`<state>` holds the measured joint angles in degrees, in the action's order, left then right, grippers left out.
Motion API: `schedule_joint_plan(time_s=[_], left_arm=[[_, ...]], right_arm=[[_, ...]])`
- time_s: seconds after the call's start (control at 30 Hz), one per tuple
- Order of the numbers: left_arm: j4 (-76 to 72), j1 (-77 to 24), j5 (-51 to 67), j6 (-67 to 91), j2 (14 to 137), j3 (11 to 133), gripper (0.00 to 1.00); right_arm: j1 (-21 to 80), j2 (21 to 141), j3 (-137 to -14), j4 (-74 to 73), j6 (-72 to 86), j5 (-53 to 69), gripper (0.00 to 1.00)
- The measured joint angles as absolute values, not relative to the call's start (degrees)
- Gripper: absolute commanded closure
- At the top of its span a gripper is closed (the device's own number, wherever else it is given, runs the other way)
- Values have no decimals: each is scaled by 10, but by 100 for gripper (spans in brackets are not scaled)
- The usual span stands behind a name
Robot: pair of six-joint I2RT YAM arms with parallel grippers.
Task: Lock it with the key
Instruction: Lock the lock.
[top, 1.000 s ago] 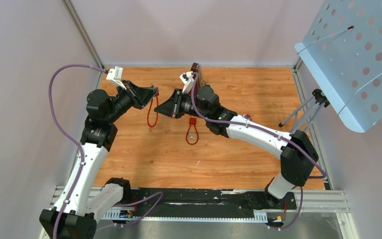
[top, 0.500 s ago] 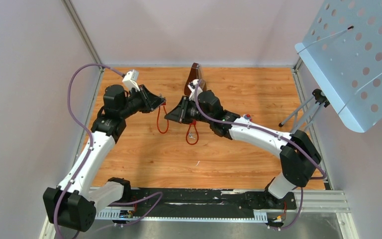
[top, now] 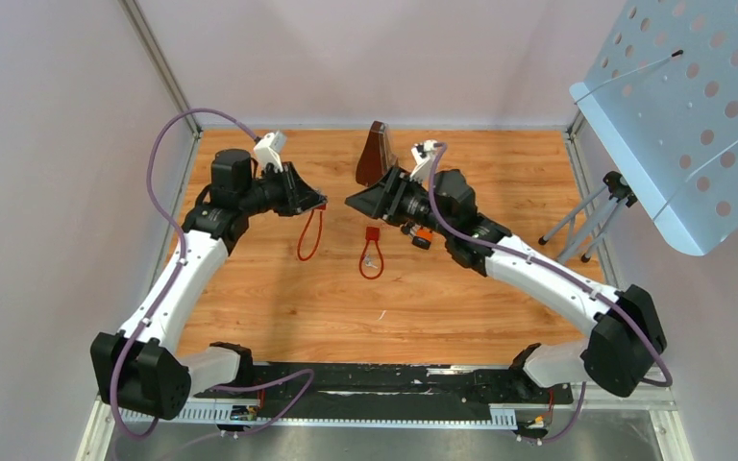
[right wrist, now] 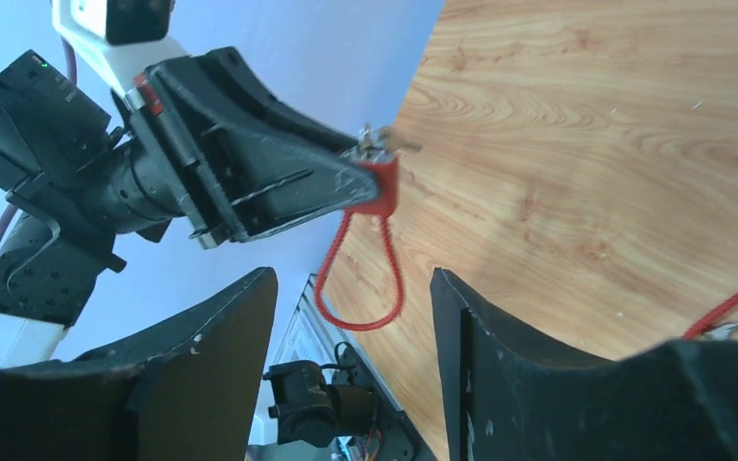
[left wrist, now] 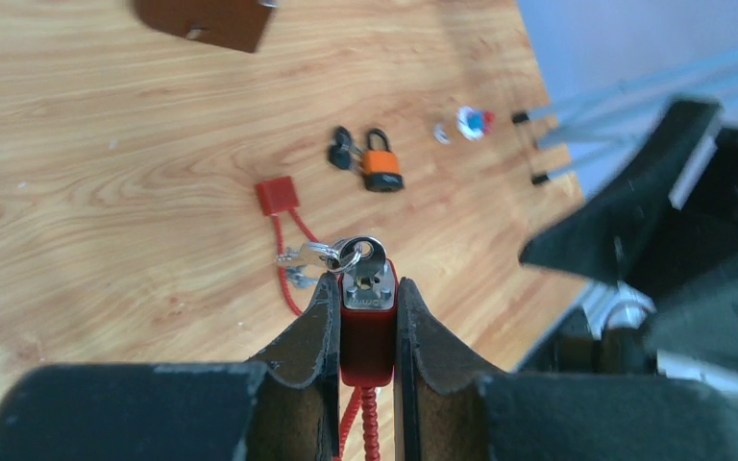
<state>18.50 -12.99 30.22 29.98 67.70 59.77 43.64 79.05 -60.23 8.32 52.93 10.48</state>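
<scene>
My left gripper is shut on the body of a red cable lock, held above the table. A silver key on a ring sticks out of the lock's keyhole, past the fingertips. The lock's red cable hangs down in a loop. My right gripper stands open with nothing between its fingers. It faces the key and the left gripper from a short distance to the right, apart from both. In the top view the right gripper is level with the lock.
A second red cable lock with keys lies on the wooden table mid-way. An orange padlock with dark keys lies under the right arm. A brown wedge stands at the back. A tripod with a perforated panel stands right.
The right gripper has opened and drawn back to the right, away from the key. The left arm has lowered the lock.
</scene>
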Motion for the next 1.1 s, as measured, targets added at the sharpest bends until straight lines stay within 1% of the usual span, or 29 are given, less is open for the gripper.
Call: schedule_joint_plan(time_s=[0.07,0.13,0.23,0.33,0.5,0.67,0.8,0.93,1.1], left_arm=[[191,-130,350,267,677,613,100],[199,-130,405,236,677,627,100],[205,-131,512,199,675,653,100],[206,-131,583,177,670,669,100],[229,-131,680,140,660,684,100],[248,-132,733,122,657,684,100],[255,-133,768,113,655,684,100],[256,-135,795,110,653,684,100],[256,-140,818,110,653,682,100]], right_arm=[[412,770,-593,81,508,138,44],[391,759,-590,79,480,167,48],[364,745,-589,77,402,228,50],[362,739,-591,75,342,291,51],[363,743,-624,71,266,387,46],[363,753,-656,87,243,440,44],[363,762,-665,109,239,477,49],[363,769,-665,136,219,534,57],[363,790,-688,163,192,608,58]])
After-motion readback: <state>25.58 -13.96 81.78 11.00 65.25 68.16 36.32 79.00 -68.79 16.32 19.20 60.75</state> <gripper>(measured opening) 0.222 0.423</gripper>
